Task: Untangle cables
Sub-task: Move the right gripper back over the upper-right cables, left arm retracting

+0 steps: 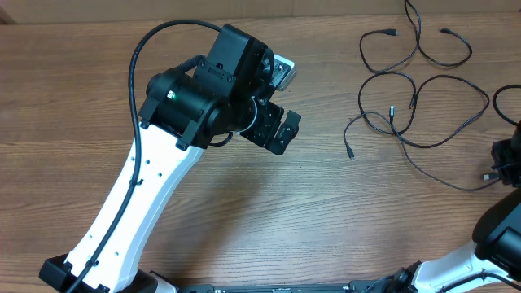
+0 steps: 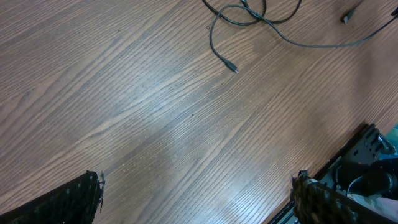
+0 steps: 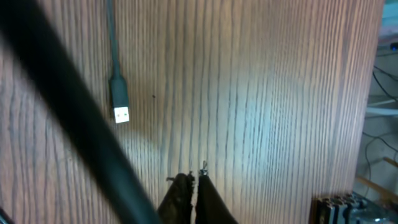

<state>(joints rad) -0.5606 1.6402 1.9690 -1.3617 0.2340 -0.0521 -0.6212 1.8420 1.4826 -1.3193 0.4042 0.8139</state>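
Observation:
Several thin black cables lie as loose wavy strands at the table's far right, crossing one another in the middle. Two more loops lie behind them. My left gripper hangs open over bare wood left of the cables, apart from them. In the left wrist view it has nothing between its fingers, and a cable end with a small plug lies ahead. My right gripper is at the right edge, near a plug end. In the right wrist view it is shut with nothing seen between the fingers; a USB plug lies to the left.
The wooden table is bare around the left arm. A thick blurred black cable crosses the right wrist view's left side. A black rail runs along the table's front edge; dark hardware shows beyond the edge.

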